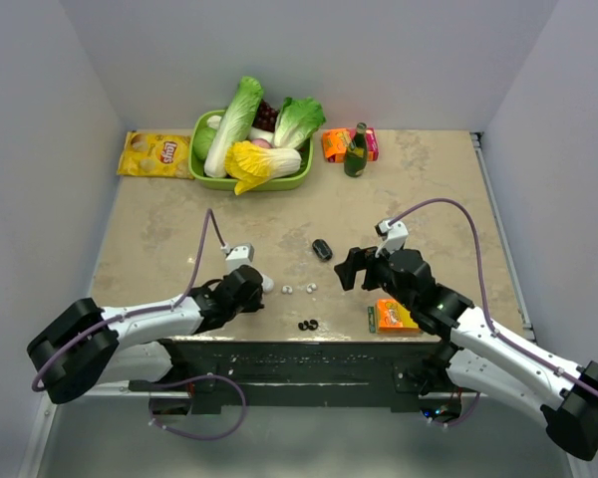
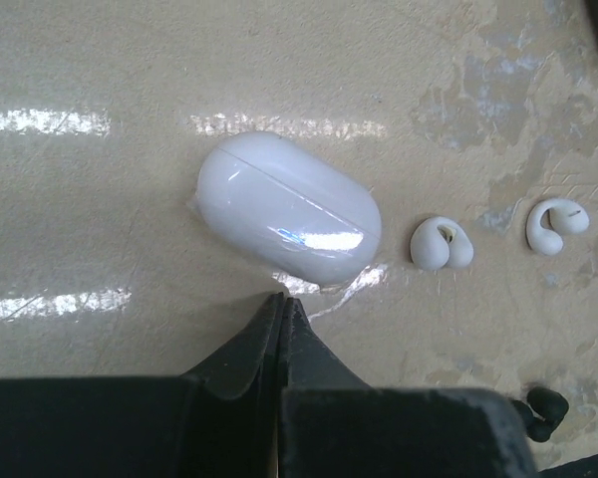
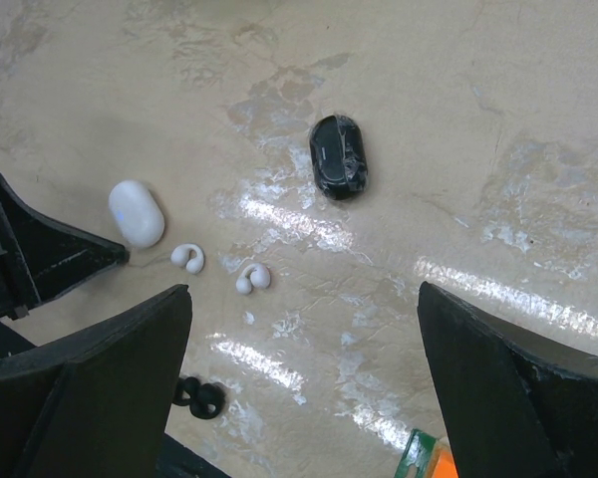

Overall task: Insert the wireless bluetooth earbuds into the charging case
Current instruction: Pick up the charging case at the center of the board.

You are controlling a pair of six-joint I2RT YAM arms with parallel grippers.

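**Top external view.**
- Table [image 1: 429, 199]: tan, mottled.
- Far edge: green basket [image 1: 301, 179] of leafy vegetables, with a yellow chip bag [image 1: 154, 154] to its left and a green bottle [image 1: 356, 151] to its right.
- Black case [image 1: 322, 249]: closed, lying mid-table.
- White earbuds [image 1: 288, 290]: two, side by side on the table, nearer than the black case.
- Black earbuds [image 1: 307, 325]: a pair lying together near the table's near edge.
- Left gripper [image 1: 262, 284]: low, just left of the white earbuds.
- Right gripper [image 1: 354, 267]: raised, to the right of the black case.
- Orange box [image 1: 394, 316]: lies under the right arm.

**Left wrist view.**
- Left gripper [image 2: 282, 304]: clenched, fingers pressed together on nothing.
- White case [image 2: 289, 212]: closed, lying just beyond the fingertips. Whether they touch it cannot be told.
- White earbuds [image 2: 441, 244]: both loose on the table, right of the case and apart from each other.

**Right wrist view.**
- Right gripper [image 3: 301, 299]: released, fingers spread wide and holding nothing.
- Black case [image 3: 338, 156]: lies ahead, between the finger lines.
- White case [image 3: 137, 212] and white earbuds [image 3: 188, 258]: at left.
- Black earbuds [image 3: 204, 398]: at the lower left, beside the left finger.
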